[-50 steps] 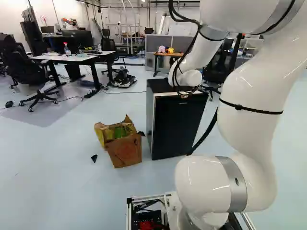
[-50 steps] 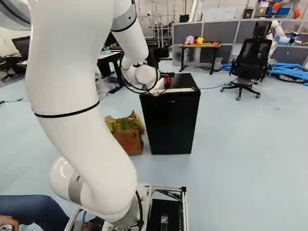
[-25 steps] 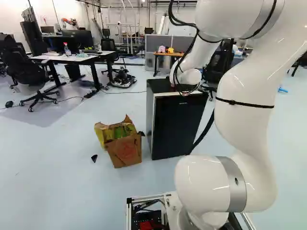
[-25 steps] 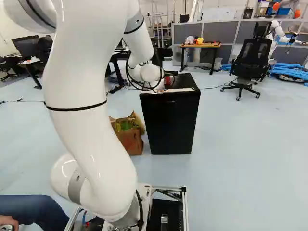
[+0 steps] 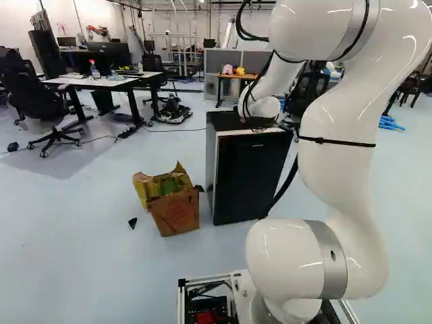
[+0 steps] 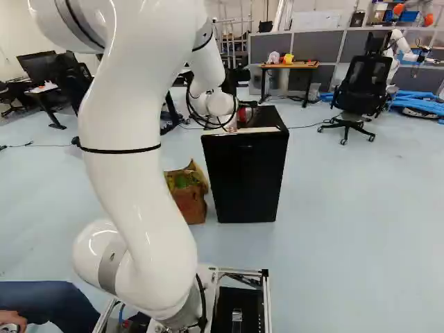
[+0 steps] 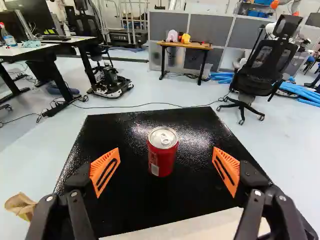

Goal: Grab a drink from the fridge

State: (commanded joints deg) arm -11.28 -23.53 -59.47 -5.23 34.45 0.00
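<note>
Orange pads [image 7: 105, 171] face each other across a wide gap on my black pincer [image 6: 247, 105]: it is released, its two fingers spread well apart. From the wrist, I see the red drink can [image 7: 162, 152] in line with the gap of my pincer [image 7: 166, 169], apart from both pads, upright, its silver lid and ring tab facing up. It stands on the glossy black top of the small fridge [image 6: 246, 177], behind the pale strip [image 7: 190, 225] along the front edge. Below that strip the dark fridge door [image 5: 246, 179] is closed. Over the fridge my white arm [image 5: 344, 128] reaches, thin black cables [image 6: 191, 104] looping around its wrist. Just beside the fridge, on my left, an open cardboard box [image 5: 177, 212] sits on the pale floor [image 5: 81, 256], green and yellow showing inside, and a small dark scrap [image 5: 133, 223] lies near it. Farther out I have a wood-topped table [image 7: 187, 45] ahead, a black office chair [image 7: 265, 65] to its right with blue tubes [image 7: 302, 93] behind, and, well off to my left, white desks [image 5: 94, 82] bearing a monitor [image 5: 111, 54].
</note>
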